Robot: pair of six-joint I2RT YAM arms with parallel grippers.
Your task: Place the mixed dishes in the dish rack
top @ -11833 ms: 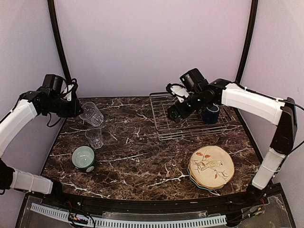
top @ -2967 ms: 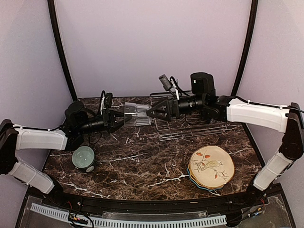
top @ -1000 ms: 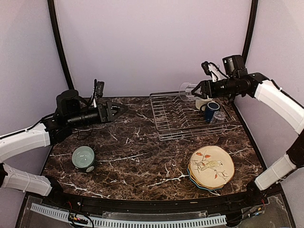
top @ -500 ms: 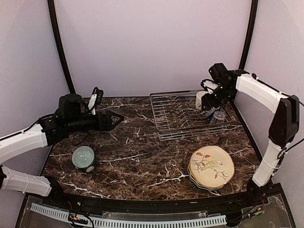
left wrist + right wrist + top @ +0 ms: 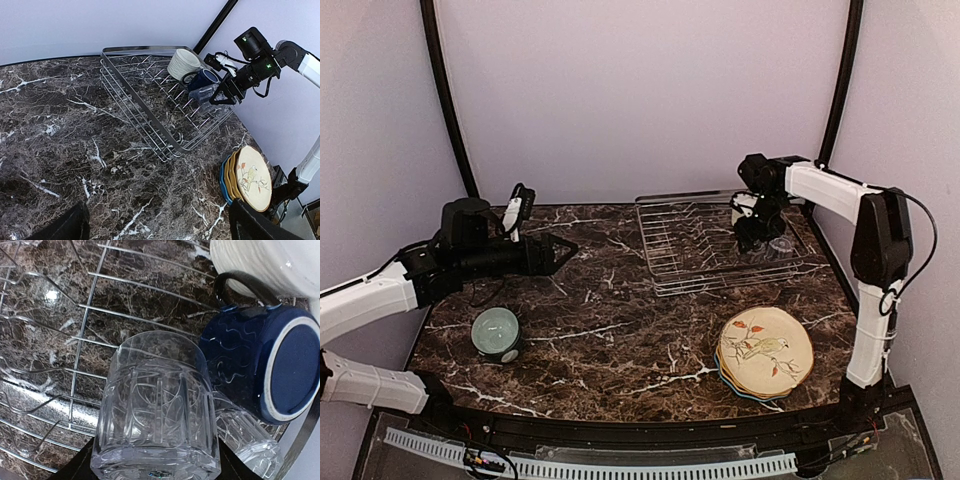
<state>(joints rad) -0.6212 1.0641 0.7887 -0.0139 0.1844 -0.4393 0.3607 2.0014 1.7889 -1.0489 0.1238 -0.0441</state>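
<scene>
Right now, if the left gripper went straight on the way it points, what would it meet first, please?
Most likely the dish rack, at its left wire side, though the gripper's height against it is unclear.

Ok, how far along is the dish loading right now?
Done: cream mug, navy mug and one tumbler sit in the dish rack. In hand: the right gripper holds a second tumbler beside the navy mug. To do: the mint-green bowl and the plate stack on the table.

The dish rack (image 5: 685,245) is open leftward; navy mug (image 5: 260,365) blocks right.
</scene>
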